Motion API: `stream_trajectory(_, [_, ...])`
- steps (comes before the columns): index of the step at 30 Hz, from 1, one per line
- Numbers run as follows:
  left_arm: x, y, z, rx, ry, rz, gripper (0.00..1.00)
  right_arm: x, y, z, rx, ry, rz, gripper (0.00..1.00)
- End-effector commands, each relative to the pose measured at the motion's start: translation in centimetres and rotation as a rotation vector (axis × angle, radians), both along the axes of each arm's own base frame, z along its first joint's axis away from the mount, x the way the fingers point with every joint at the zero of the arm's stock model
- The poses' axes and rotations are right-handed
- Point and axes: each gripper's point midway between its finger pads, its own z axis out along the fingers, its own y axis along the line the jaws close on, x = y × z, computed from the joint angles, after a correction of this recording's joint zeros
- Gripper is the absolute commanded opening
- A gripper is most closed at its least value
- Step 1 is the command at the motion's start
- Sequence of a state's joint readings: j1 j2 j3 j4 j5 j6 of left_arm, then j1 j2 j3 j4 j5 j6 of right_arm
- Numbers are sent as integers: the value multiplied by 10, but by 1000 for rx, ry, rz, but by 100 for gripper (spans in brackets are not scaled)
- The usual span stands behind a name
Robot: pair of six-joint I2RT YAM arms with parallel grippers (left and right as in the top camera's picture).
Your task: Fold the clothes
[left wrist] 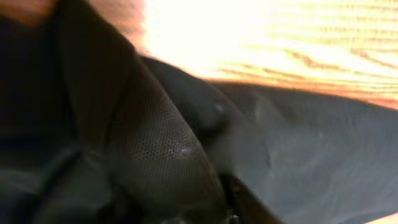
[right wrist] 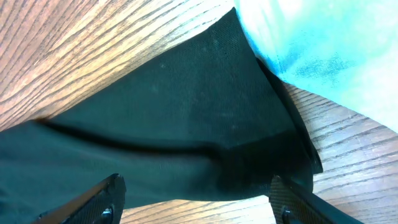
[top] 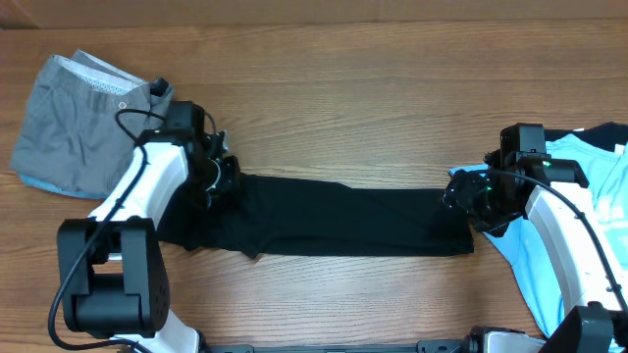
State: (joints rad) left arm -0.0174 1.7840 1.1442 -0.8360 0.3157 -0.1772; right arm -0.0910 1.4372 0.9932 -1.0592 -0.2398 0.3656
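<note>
Black T-shirt [top: 343,221] lies flat on the table [top: 343,78] as a long narrow band. One end is under the left gripper [top: 222,178] and the other is right at the right gripper [top: 463,196], so it spans the whole gap between the two tools. Right gripper: released, fingers [right wrist: 109,200] spread wide in the right wrist view, with the band's end lying just ahead of and between them, nothing pinched. Left gripper: down on the shirt's bunched end, but the left wrist view is only blurred dark cloth right up against the lens, so cannot tell if it is clenched on fabric or loose. Light blue T-shirt [top: 599,186] sits just behind and under the right gripper, touching the black end. Grey shorts [top: 69,127] lie behind the left gripper, apart from the band. Handling, judged: thin knit, light, limp, no stiffness. It will likely sag and drag on the wood rather than move as a sheet, and the layers can slip apart. Best hold: pinch through all layers at the end corner nearest each gripper, low to the table, taking care that the right one doesn't catch the blue shirt too.
</note>
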Motion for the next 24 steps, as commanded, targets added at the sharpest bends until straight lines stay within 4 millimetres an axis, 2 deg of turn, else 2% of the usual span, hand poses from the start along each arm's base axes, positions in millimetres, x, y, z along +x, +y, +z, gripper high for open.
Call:
stream_trajectory(1, [-9,9,-1,71,30,27,15,8,0,9,6,-40,-4,78])
stream_trajectory(4, [-14,12,-1,79,51,32,17,10,0,10,3,-51,5,78])
stream_trajectory(7, [-21,19,5,81,94,51,34,11,0,10,-1,-61,21,78])
stream_trajectory(10, [-24,36,16,140,126,72,34,9,0,9,-2,-51,20,79])
stream_trajectory(14, [-26,72,38,268,150,127,31,6,0,9,-1,-39,20,80])
stream_trajectory(17, [-24,92,59,309,148,178,40,7,0,9,-1,-40,20,82])
stream_trajectory(19, [-23,101,75,306,148,207,49,7,0,9,-1,-41,20,82])
stream_trajectory(22, [-22,111,95,303,143,240,52,7,-1,9,-8,-39,19,82])
stream_trajectory(24, [-19,109,105,270,132,236,57,7,-5,8,-28,-39,12,82])
